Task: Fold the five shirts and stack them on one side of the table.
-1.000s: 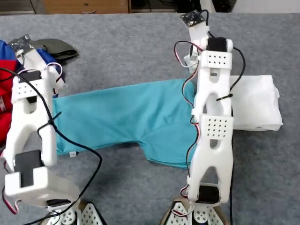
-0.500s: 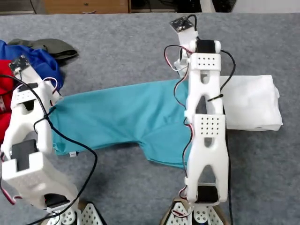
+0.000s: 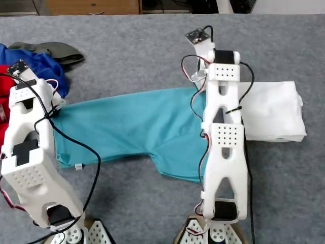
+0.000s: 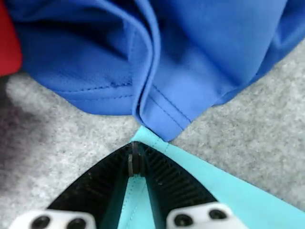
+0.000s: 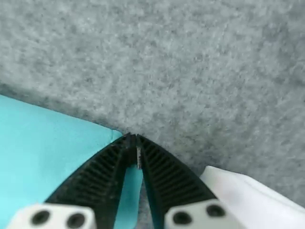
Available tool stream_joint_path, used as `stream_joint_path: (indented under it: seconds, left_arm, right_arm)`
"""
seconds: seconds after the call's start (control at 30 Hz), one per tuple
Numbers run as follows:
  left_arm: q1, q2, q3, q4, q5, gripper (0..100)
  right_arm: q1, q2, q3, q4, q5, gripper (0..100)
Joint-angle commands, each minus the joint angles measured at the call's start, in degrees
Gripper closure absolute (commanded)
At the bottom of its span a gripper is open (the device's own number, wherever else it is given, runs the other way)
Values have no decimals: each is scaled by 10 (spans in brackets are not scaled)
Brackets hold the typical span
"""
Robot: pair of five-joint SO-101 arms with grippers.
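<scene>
A teal shirt [image 3: 132,127] lies spread across the middle of the grey table. My left gripper [image 4: 135,160] is shut on the teal shirt's [image 4: 228,191] corner at its left end, just beside the blue shirt [image 4: 157,52]. My right gripper [image 5: 133,150] is shut on the teal shirt's [image 5: 43,152] far right corner, close to the folded white shirt [image 5: 243,191]. In the high view the left arm [image 3: 28,132] stands over the shirt's left edge and the right arm [image 3: 223,127] over its right part. The folded white shirt [image 3: 274,112] rests at the right.
A heap at the far left holds the blue shirt [image 3: 38,61], a red shirt [image 3: 4,112] and a dark olive shirt [image 3: 63,51]. Bare grey table [image 3: 127,46] stretches behind the teal shirt and at the front [image 3: 137,208]. Wooden furniture [image 3: 91,6] lines the back edge.
The left arm came down at the teal shirt's left corner. The right arm shifted slightly left, then settled with the shirt's far right corner.
</scene>
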Motion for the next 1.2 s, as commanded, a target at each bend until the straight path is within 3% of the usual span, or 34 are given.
stream_joint_path:
  seconds: [0.0,0.17,0.43,0.7,0.93,1.17]
  left_arm:
    - [-29,1,-28,1,2,981]
    - [-32,-8,-29,3,0,981]
    - [-27,-143,-16,4,-2,981]
    - [-15,-342,133,36,-33,981]
    - [56,-558,353,55,-76,981]
    - [73,-559,413,71,-80,981]
  right_arm:
    - [13,-3,-23,-5,7,995]
    - [6,-12,-71,18,4,995]
    - [3,-45,-126,53,-10,995]
    - [15,-196,-95,103,-10,995]
    - [13,-427,281,101,-33,995]
    - [-53,-713,677,10,-31,996]
